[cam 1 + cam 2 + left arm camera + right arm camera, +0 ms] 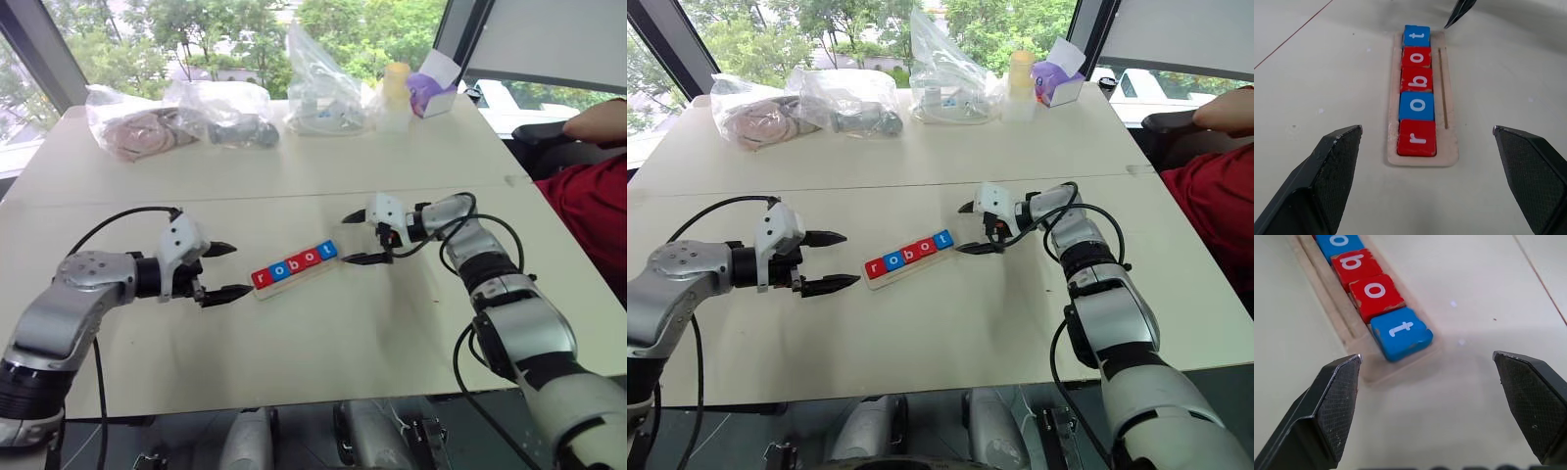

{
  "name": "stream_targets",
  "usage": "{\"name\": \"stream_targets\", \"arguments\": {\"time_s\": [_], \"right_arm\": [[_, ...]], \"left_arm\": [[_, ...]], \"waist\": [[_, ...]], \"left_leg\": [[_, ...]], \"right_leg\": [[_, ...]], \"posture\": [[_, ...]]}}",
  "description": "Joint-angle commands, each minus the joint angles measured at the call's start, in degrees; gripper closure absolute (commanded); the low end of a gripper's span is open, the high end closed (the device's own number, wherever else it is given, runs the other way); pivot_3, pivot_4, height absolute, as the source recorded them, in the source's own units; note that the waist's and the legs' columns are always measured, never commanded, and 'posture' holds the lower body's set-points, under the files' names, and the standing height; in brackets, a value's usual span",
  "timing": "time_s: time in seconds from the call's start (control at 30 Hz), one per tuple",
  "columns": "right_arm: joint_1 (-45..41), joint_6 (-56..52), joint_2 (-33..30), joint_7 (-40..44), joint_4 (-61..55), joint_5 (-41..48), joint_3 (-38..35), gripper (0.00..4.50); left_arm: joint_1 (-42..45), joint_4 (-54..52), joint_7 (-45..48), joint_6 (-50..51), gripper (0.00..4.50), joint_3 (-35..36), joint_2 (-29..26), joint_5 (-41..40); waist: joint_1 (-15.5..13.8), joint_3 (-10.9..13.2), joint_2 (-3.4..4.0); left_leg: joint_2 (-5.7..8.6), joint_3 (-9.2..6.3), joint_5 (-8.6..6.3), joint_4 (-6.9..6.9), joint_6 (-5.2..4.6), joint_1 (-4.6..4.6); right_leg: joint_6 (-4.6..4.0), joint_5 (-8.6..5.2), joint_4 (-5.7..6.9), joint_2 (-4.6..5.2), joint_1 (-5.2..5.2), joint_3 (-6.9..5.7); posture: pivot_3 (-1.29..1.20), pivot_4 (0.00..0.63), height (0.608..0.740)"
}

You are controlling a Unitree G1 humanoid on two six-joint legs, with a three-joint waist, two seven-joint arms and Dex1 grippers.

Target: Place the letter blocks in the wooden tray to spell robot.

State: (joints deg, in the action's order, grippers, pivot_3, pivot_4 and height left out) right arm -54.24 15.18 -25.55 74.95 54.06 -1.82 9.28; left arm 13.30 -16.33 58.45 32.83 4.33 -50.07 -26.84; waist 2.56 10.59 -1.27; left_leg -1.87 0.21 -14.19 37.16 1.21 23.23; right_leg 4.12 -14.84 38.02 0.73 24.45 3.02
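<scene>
The five letter blocks are being held in a single row inside the wooden tray, and the word robot is being spelled by them: a red r, a blue o, a red b, a red o and a blue t. The blocks are being kept touching, edge to edge, along one side of the tray, while a thin groove is being left bare along the tray's other long side. The blue t block is being shown just inside the tray's end in the right wrist view. The tray is resting near the middle of the pale bench, lying at a slant.

The left gripper is being held just beside the r end of the tray, its two black fingers spread wide with nothing between them. The right gripper is being held near the t end, likewise spread wide and empty. Neither gripper is being brought into contact with tray or blocks.

Along the far edge of the bench, clear plastic bags with contents are being kept, beside a pale bottle and a purple and white box. At the right edge, a person's red sleeve is being seen.
</scene>
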Motion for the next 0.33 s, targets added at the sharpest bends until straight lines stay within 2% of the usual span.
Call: {"name": "stream_targets", "arguments": {"time_s": [0.03,0.17,0.27,0.33], "right_arm": [[6.3,-10.7,-3.8,0.8,-16.5,5.8,-3.8,0.04],[21.1,-29.0,-8.2,-3.5,-42.6,11.7,-7.5,0.04],[33.1,-43.7,-10.5,-9.9,-61.7,17.0,-12.5,0.04],[39.2,-50.5,-10.5,-15.1,-70.4,19.0,-15.9,0.04]], "left_arm": [[-3.2,-3.6,-0.2,1.4,0.0,5.4,-1.7,-2.4],[-10.4,-7.1,-0.7,3.5,0.0,11.2,-2.5,-4.7],[-17.0,-11.1,-2.4,6.0,0.0,16.9,-1.5,-6.8],[-19.4,-12.6,-4.8,7.0,0.0,19.4,-0.4,-7.4]], "waist": [[-0.1,0.0,0.01],[-0.3,0.0,0.01],[-0.2,0.0,0.02],[-0.2,0.0,0.02]], "left_leg": [[0.0,-0.04,0.0,-0.01,0.0,0.0],[-0.01,-0.29,0.0,-0.03,0.0,0.03],[-0.01,-0.31,0.0,-0.03,0.0,0.06],[-0.02,-0.32,-0.01,-0.02,0.0,0.01]], "right_leg": [[0.0,0.0,0.0,0.02,0.0,0.0],[0.0,-0.01,0.0,0.09,0.01,-0.03],[-0.01,-0.02,-0.01,0.1,0.03,-0.05],[-0.08,-0.07,0.0,0.11,0.0,-0.04]], "posture": [[0.0,0.15,0.74],[0.0,0.15,0.74],[0.0,0.15,0.74],[0.0,0.15,0.74]]}}
